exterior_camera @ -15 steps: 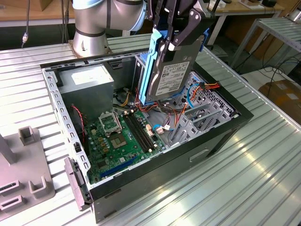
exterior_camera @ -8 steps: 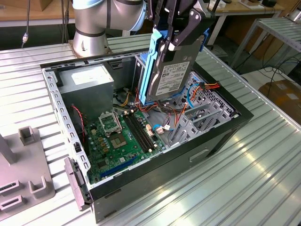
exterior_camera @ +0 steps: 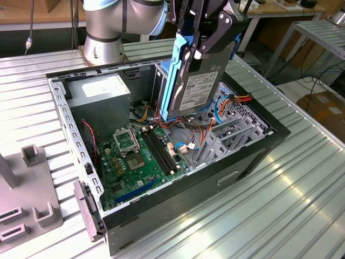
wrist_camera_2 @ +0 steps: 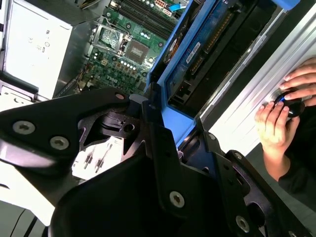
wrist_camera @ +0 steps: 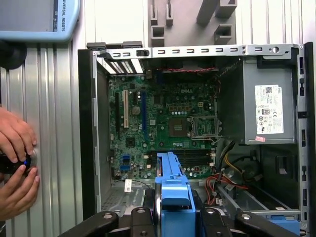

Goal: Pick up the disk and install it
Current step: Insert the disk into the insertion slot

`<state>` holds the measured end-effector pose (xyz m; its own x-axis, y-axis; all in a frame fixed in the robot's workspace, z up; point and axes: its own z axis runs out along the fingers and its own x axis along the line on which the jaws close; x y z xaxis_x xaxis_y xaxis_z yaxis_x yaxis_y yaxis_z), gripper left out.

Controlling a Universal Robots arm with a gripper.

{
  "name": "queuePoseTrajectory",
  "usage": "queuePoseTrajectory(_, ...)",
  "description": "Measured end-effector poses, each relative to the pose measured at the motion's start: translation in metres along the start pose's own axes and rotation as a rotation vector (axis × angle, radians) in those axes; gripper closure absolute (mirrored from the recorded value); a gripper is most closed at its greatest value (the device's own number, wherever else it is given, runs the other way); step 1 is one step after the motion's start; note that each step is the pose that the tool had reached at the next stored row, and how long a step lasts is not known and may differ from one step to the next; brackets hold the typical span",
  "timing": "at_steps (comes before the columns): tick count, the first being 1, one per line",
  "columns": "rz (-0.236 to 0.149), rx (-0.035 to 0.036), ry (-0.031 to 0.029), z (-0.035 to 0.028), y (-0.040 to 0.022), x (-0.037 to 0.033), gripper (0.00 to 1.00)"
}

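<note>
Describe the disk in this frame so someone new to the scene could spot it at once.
Start at the open computer case on the ribbed metal table. Above it, the robot's hand clamps the disk on edge. It is a flat silver-grey drive with white label and blue rails, unlike the boxy grey power supply seated inside the case.

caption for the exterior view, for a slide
The gripper holds the disk on edge over the open case.

The stout silver-grey cylindrical robot arm [exterior_camera: 108,29] has a pale blue cap band [exterior_camera: 159,21]. Beside that arm, the black angular-plated gripper [exterior_camera: 200,48] bears round silver screw heads [wrist_camera_2: 177,199].
</note>
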<state>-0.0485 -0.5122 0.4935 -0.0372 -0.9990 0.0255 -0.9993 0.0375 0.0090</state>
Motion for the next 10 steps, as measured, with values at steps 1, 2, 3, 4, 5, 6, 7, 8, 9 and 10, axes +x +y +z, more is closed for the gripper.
queuePoseTrajectory(1, 0.0, 0.0, -0.0001, 0.0001, 0.0, 0.0015, 0.63)
queuePoseTrajectory(2, 0.0, 0.0, 0.0, 0.0001, -0.0001, 0.0035, 0.63)
queuePoseTrajectory(3, 0.0, 0.0, -0.0001, 0.0002, -0.0002, 0.0056, 0.63)
queuePoseTrajectory(4, 0.0, 0.0, -0.0001, 0.0002, -0.0002, 0.0071, 0.63)
queuePoseTrajectory(5, 0.0, 0.0, 0.0, 0.0003, -0.0003, 0.0099, 0.63)
queuePoseTrajectory(6, 0.0, 0.0, 0.0, 0.0003, -0.0003, 0.011, 0.63)
queuePoseTrajectory(7, 0.0, 0.0, -0.0001, 0.0003, -0.0003, 0.011, 0.63)
queuePoseTrajectory(8, 0.0, 0.0, -0.0001, 0.0003, -0.0004, 0.011, 0.63)
queuePoseTrajectory(9, 0.0, 0.0, 0.0, 0.0003, -0.0004, 0.0111, 0.63)
queuePoseTrajectory(10, 0.0, 0.0, 0.0, 0.0003, -0.0004, 0.0112, 0.63)
